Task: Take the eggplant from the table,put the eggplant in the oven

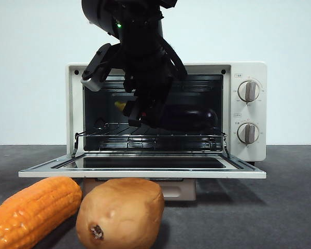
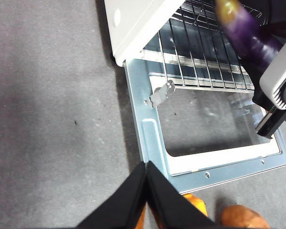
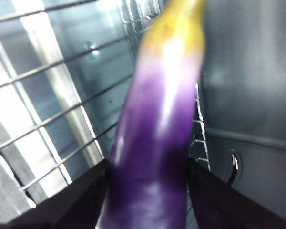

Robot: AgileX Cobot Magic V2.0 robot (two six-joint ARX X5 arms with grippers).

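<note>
Nearest to me, a brown potato (image 1: 120, 212) and an orange corn cob (image 1: 33, 211) lie side by side on the dark grey, faintly speckled counter (image 1: 285, 207), just in front of the lowered oven door (image 1: 142, 168). Behind them, inside the cream-white oven (image 1: 249, 70), the eggplant (image 3: 155, 143) is lengthwise over the wire rack (image 1: 150, 137), its glossy purple body running to a yellowish stem end that points to the left side of the cavity. The right end effector (image 1: 145, 116) has its two black jaws opening at the eggplant's sides, and its dark arm comes down from above through the oven's opening. Whether the eggplant touches the rack bars, I can't say. Two round knobs (image 1: 248, 91) sit on the oven's right panel; the small markings beside them are too tiny to read. A plain white wall (image 1: 31, 67) stands behind everything. The left end effector (image 2: 146, 174) hovers over bare counter beside the open door's corner, its jaws pressed together on nothing.
</note>
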